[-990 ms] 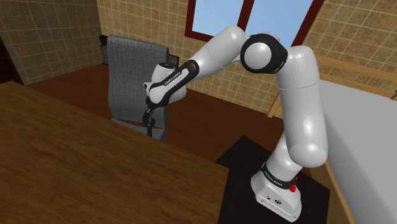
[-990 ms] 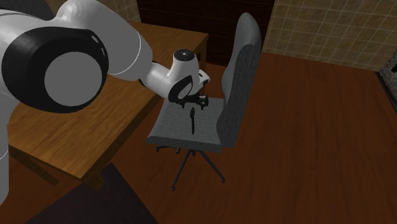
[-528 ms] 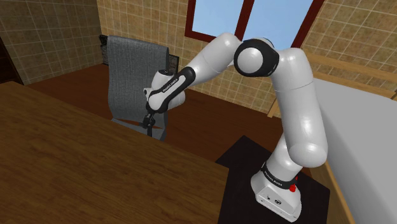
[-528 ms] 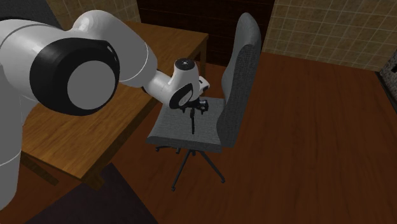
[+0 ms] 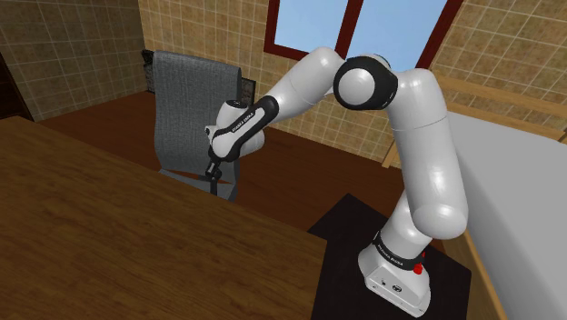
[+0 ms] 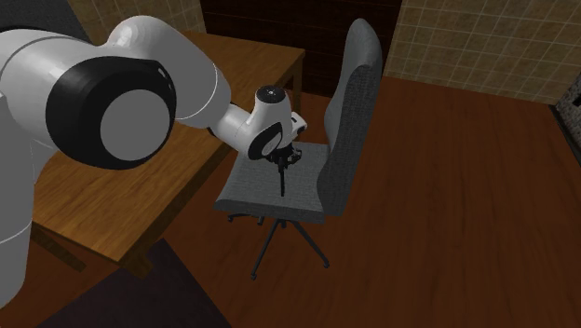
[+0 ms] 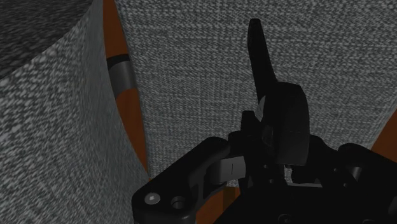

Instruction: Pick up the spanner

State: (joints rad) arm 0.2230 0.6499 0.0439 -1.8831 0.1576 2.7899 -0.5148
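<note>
"So, where is the spanner (image 7: 262, 67)?"

"Flat on the grey chair seat (image 6: 253, 186), one end right at the claw (image 6: 286, 159), the handle pointing away from it."

"Gripped?"

"I cannot tell; it is black against black. If the hold catches only that end, I'd expect the spanner to swing and drop on lifting."

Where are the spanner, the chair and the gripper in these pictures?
spanner (image 6: 281, 182): second exterior view, the middle of its dark handle.
chair (image 6: 358, 79): second exterior view, the grey backrest.
gripper (image 6: 284, 157): second exterior view, its black lower end, over the chair's seat.
</note>
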